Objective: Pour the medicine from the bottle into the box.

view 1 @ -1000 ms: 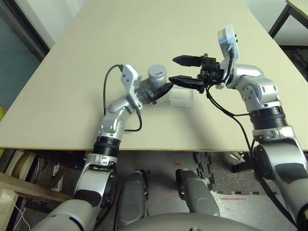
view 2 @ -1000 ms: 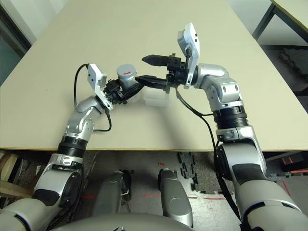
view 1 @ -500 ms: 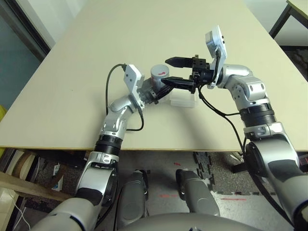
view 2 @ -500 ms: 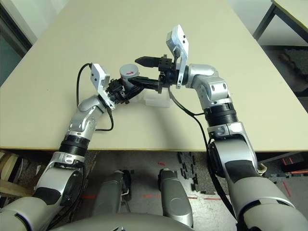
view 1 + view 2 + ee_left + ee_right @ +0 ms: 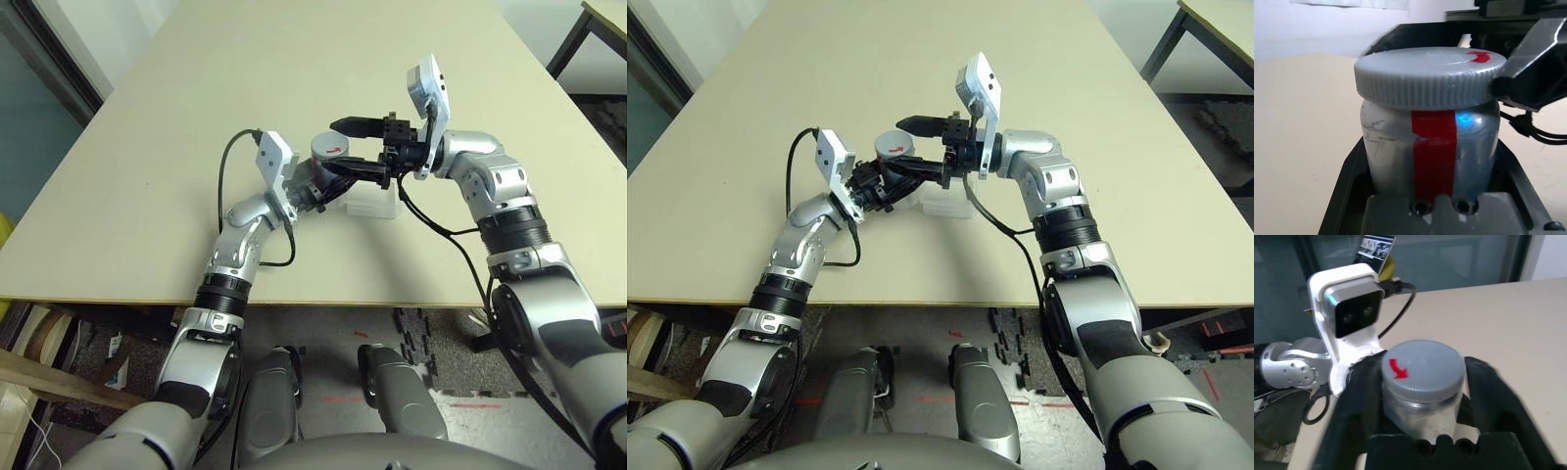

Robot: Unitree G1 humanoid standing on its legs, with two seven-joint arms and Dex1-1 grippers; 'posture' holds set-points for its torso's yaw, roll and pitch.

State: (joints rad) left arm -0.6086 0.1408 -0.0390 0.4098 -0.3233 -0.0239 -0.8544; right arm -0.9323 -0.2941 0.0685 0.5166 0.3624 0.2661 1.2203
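left gripper (image 5: 315, 188) clamped on bottle (image 5: 328, 159) | right gripper (image 5: 345, 147) apart around cap (image 5: 1421, 365)

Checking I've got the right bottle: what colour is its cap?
Grey with a red mark; the cap shows best in the right wrist view.

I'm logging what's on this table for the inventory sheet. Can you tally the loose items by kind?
Bottles: 1, the bottle, grey cap still on, held in the left gripper with the right gripper open around the cap.
Boxes: 1, the clear box on the table beside the bottle.
Total: 2
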